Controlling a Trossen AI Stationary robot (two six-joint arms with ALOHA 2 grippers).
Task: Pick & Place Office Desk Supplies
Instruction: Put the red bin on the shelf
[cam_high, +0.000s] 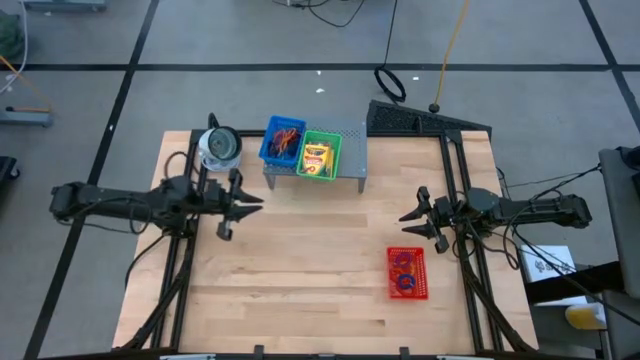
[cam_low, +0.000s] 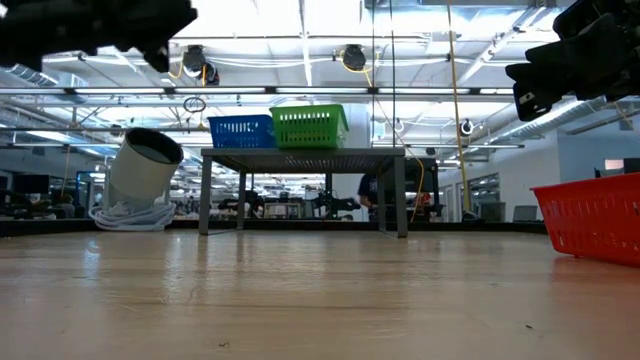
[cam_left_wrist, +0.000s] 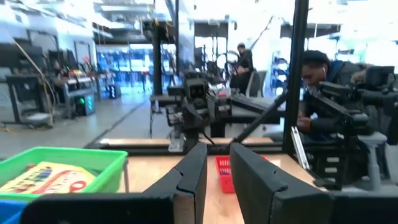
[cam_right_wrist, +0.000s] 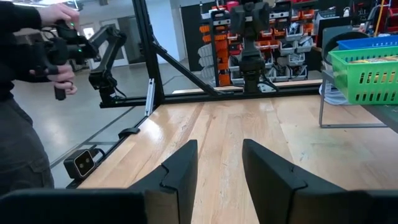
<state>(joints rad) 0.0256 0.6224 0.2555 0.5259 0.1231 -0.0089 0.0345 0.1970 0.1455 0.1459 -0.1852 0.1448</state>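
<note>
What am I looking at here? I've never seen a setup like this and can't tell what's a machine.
Two robot arms work at a wooden table. One picture looks straight down, one level across the tabletop, and two sit on the arms' wrists. The left gripper and right gripper hover with fingers apart, holding nothing. A grey shelf carries a blue basket of rubber bands and a green basket with crayon boxes. A red basket sits near the right arm.

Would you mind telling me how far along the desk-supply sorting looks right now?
Partly done: crayon boxes in the green basket, rubber bands in the blue basket. In hand: nothing; left gripper and right gripper hover empty. Left: bands in the red basket.
</note>
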